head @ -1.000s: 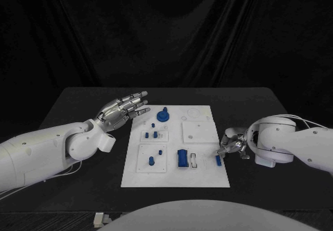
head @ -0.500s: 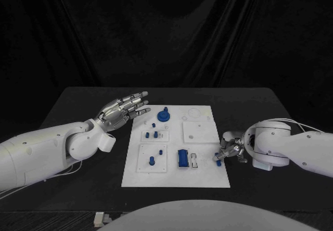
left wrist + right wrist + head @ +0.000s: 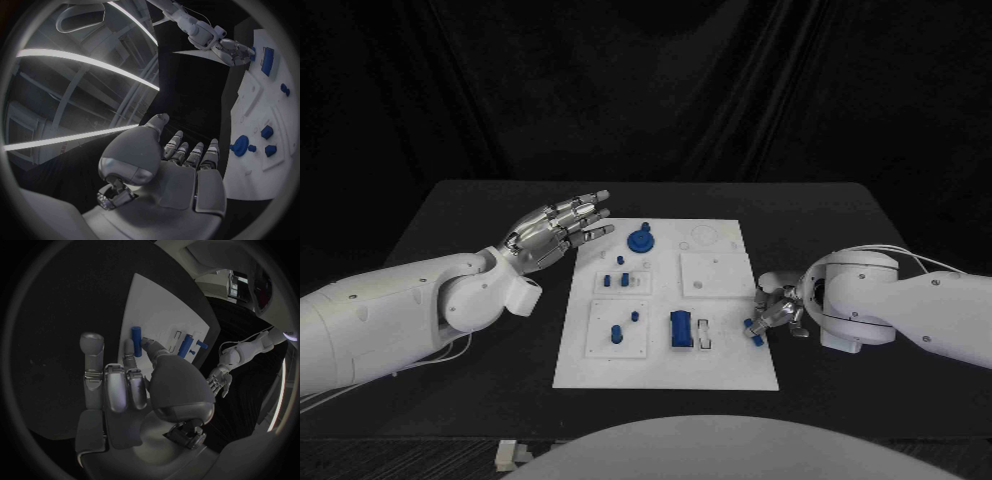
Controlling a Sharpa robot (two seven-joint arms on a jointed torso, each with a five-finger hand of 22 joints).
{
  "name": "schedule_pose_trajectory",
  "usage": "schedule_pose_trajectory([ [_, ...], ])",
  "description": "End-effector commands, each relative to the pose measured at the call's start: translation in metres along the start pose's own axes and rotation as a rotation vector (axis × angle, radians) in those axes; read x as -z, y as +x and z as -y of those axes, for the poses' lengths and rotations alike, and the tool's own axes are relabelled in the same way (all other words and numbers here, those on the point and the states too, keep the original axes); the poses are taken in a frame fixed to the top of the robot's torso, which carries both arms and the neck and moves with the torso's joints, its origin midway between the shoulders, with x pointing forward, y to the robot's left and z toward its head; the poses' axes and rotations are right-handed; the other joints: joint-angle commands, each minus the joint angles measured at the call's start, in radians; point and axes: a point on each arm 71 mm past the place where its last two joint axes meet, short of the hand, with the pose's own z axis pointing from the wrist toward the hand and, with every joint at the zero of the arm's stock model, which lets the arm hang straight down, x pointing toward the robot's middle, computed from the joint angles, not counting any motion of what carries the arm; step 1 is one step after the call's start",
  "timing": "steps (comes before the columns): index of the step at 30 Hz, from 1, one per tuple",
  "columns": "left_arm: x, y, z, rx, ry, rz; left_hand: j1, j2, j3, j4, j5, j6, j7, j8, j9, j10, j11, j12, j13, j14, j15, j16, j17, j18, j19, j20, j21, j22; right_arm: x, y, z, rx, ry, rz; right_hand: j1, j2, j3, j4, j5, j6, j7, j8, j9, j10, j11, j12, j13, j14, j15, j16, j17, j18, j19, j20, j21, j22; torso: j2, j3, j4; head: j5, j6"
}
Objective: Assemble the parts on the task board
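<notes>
The board (image 3: 665,370) lay in the middle of the table (image 3: 459,210), with the left hand (image 3: 560,228) off its far left corner and the right hand (image 3: 776,310) at its right edge, beside a small peg (image 3: 753,334).

Head view is running dim overall: black table (image 3: 473,210) and black curtain (image 3: 646,90) are swallowing most light, with faint folds showing in the cloth. White board (image 3: 661,370) and white arms are standing out bright, light seeming to come from above; no hard shadows are showing on the board. Small blue parts are looking soft, edges slightly blurry. Wrist views are bending straight lines strongly and darkening toward the circle rims. Ceiling light strips (image 3: 81,57) are glaring in the left wrist view. The right wrist view is staying murky, with near fingers looking soft.
</notes>
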Motion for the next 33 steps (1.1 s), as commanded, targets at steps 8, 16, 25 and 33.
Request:
schedule_pose_trajectory([
  [8,0.000,0.002,-0.001,0.019,0.004,-0.015,-0.011,0.002,0.001,-0.009,0.007,-0.002,0.006,0.006,0.001,0.000,0.006,0.006,0.001,0.001,0.010,0.005,0.002,-0.021,0.004,0.000,0.005,0.000,-0.002,0.004,0.001,-0.033,0.023,0.062,0.020,-0.002,0.120,-0.129,0.005,0.046,-0.003,-0.068,-0.187,0.106,0.004,0.003,0.263,0.062,0.004,-0.005,0.005,0.012,0.006,0.006,0.027,0.043,0.000,-0.0001,0.0001,0.001,0.000],
  [16,0.001,0.002,-0.001,0.021,-0.001,-0.018,-0.014,0.005,0.005,-0.012,0.007,-0.002,0.007,0.006,0.001,0.000,0.008,0.006,0.001,0.002,0.013,0.009,0.003,-0.023,0.005,0.000,0.005,0.001,0.001,0.005,-0.002,-0.066,0.004,0.081,-0.001,-0.005,0.126,-0.139,0.047,0.072,-0.013,-0.041,-0.174,0.106,-0.006,0.003,0.263,0.063,-0.004,-0.003,0.003,0.013,0.008,0.000,0.028,0.047,0.000,-0.0001,0.0001,0.009,0.000],
  [25,0.000,0.002,-0.002,0.019,-0.010,-0.015,-0.017,0.006,0.012,-0.017,0.008,-0.001,0.008,0.007,0.001,0.000,0.009,0.007,0.002,0.005,0.018,0.016,0.005,-0.028,0.007,0.000,0.006,0.003,0.014,0.009,0.005,-0.264,-0.004,0.017,-0.016,-0.008,0.124,-0.136,0.054,0.067,-0.014,-0.042,-0.175,0.106,-0.006,0.003,0.263,0.063,-0.004,-0.003,0.001,0.016,0.007,-0.001,0.011,0.044,0.000,-0.0001,0.0001,0.016,0.000],
  [33,-0.002,0.003,-0.003,0.020,-0.015,-0.020,-0.023,0.006,0.017,-0.022,0.009,-0.001,0.008,0.008,0.001,0.000,0.009,0.008,0.002,0.010,0.022,0.028,0.007,-0.033,0.008,0.000,0.006,0.002,0.019,0.003,-0.001,-0.357,-0.022,-0.007,-0.021,-0.009,0.123,-0.135,0.052,0.067,-0.015,-0.042,-0.175,0.106,-0.007,0.003,0.263,0.063,-0.005,-0.002,0.003,0.016,0.007,-0.001,0.011,0.044,0.000,-0.0001,0.0001,0.012,0.000],
])
